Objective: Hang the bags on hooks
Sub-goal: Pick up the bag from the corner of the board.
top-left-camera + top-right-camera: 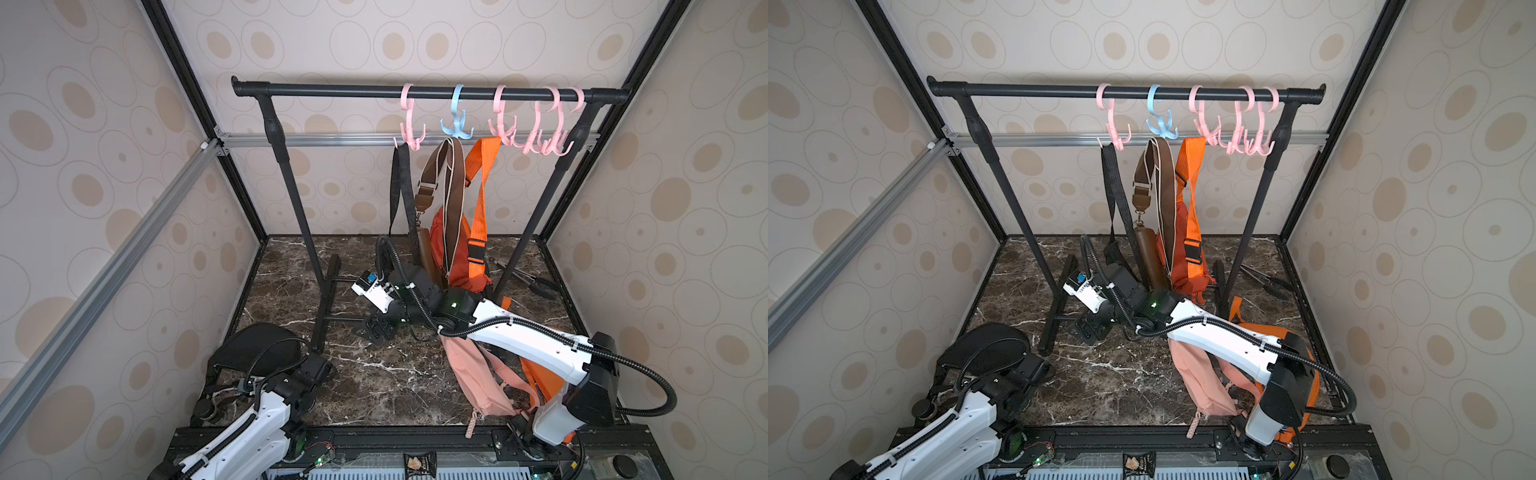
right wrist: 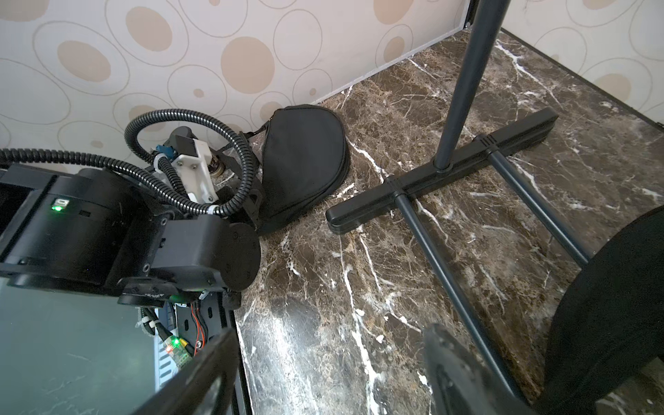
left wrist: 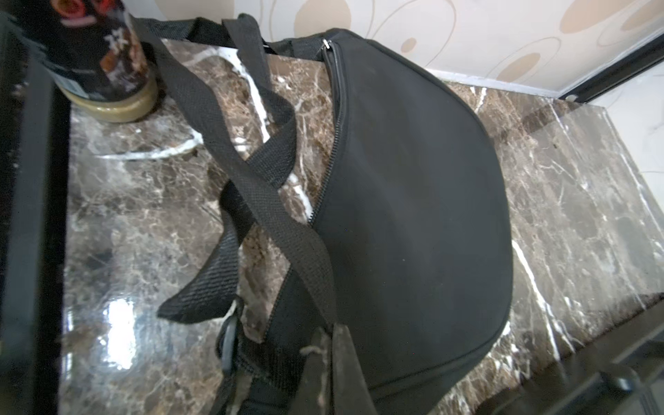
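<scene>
A black half-moon bag [image 3: 413, 201] lies on the marble floor at the front left, seen in both top views [image 1: 257, 349] [image 1: 984, 349] and in the right wrist view [image 2: 301, 161]. Its woven black strap [image 3: 251, 172] loops across the floor and runs into my left gripper [image 3: 328, 336], whose fingers are pressed together on it at the bag's edge. My right gripper [image 2: 323, 373] hangs open and empty high over the floor near the rack's foot [image 1: 376, 328]. Pink hooks [image 1: 548, 133] and a blue hook [image 1: 457, 120] hang from the black rail [image 1: 332, 89].
Three bags hang on the rail: a black-strapped one [image 1: 401, 183], a brown one [image 1: 440, 183], an orange one [image 1: 478, 232]. A pink backpack [image 1: 478, 374] and an orange bag [image 1: 1308, 374] lie under the right arm. The rack base [image 1: 328, 299], tongs [image 1: 528, 282] and a jar [image 3: 100, 64] stand nearby.
</scene>
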Action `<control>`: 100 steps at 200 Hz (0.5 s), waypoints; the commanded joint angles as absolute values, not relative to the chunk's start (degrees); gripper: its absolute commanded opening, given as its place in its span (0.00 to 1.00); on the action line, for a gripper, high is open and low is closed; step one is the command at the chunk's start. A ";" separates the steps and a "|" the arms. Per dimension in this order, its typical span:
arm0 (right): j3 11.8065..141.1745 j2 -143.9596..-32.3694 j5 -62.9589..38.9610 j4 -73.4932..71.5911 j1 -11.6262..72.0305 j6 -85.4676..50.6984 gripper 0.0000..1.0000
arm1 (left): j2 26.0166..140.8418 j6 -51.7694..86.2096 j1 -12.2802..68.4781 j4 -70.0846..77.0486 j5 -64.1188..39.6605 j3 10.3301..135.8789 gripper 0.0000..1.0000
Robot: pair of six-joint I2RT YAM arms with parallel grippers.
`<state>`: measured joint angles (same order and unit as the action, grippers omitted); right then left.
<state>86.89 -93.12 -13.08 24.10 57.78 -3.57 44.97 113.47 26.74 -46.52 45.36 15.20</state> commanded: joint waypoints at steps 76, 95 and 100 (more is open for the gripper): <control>87.26 -87.79 -10.72 22.07 57.49 -1.84 0.83 | 47.46 90.77 26.89 -34.68 51.43 33.47 0.00; 85.83 -87.11 -10.59 20.93 57.56 -2.15 0.83 | 46.54 80.77 26.89 -26.64 52.46 35.19 0.00; 85.51 -86.89 -10.55 20.66 57.55 -2.26 0.83 | 46.29 78.17 26.89 -24.32 52.48 35.64 0.00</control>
